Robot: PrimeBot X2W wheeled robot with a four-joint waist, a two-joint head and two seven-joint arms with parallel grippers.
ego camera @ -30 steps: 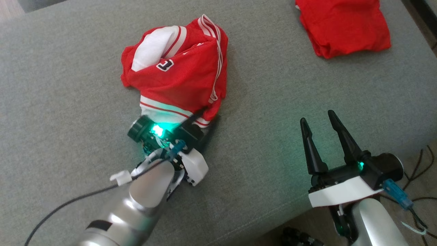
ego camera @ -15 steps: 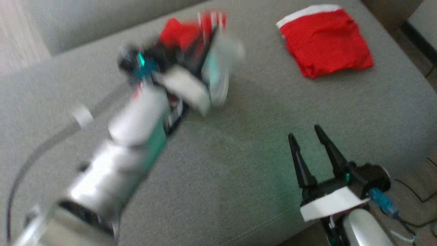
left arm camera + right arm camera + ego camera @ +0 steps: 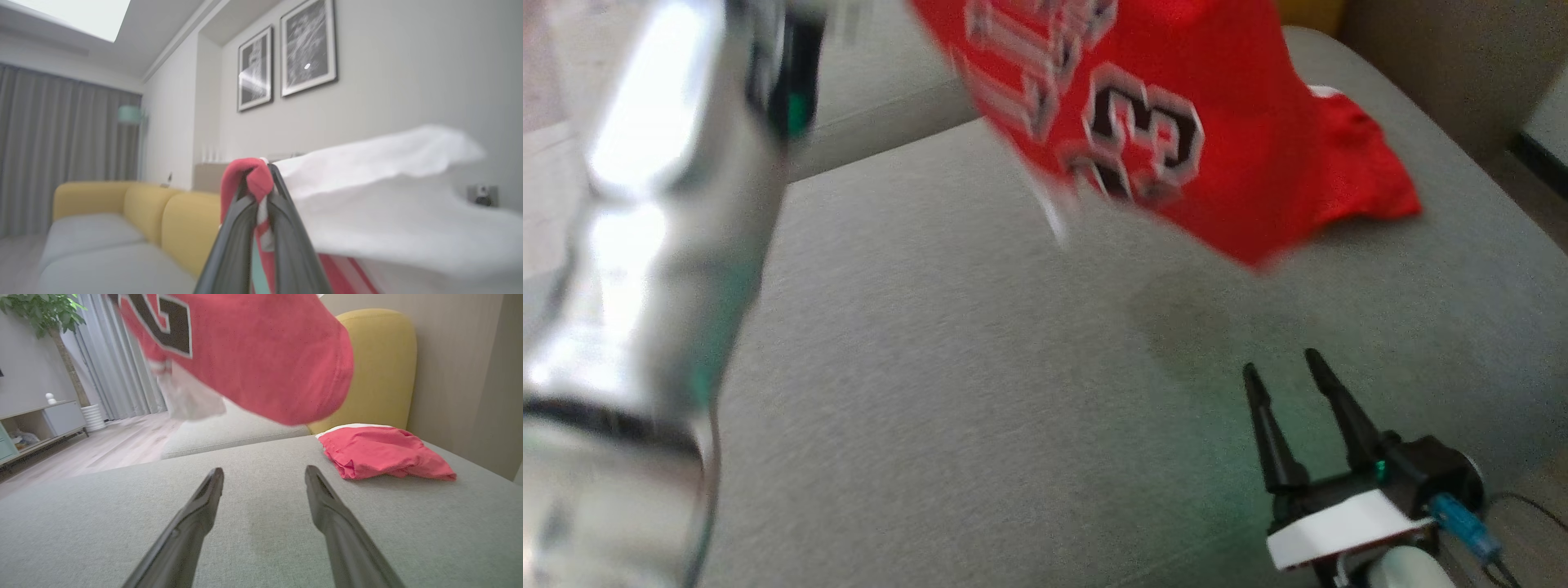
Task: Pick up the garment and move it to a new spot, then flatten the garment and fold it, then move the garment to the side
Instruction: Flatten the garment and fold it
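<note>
Left gripper (image 3: 258,179): fingers pinched together on a bunched red-and-white hem of the jersey (image 3: 1176,122), held high on the left arm (image 3: 645,245) (which is blurred in the head view). Jersey: red cloth with black-and-white numerals and a white panel, hanging in the air above the grey sofa (image 3: 931,367), clear of the seat, toward its far right. Right gripper (image 3: 1282,365): fingers spread wide, holding nothing, low over the near right part of the sofa, well apart from the jersey. Folded red cloth (image 3: 384,455): lying on the seat at the far right, beside a yellow cushion (image 3: 380,367); no gripper touches it. Handling, by judgement: light and limp, with no stiffness; likely to drape and swing from a single pinch and slump into a heap when lowered. The cloth looks smooth, so a thin pinch may slip, a gathered fold less so. Hold points, by judgement: hems, shoulder seams or banded trim, where the layers are thick. For flattening, two corners of one edge, one per gripper, so the weight pulls the panel straight. Risk: the hanging tail may land across the folded red cloth.
</note>
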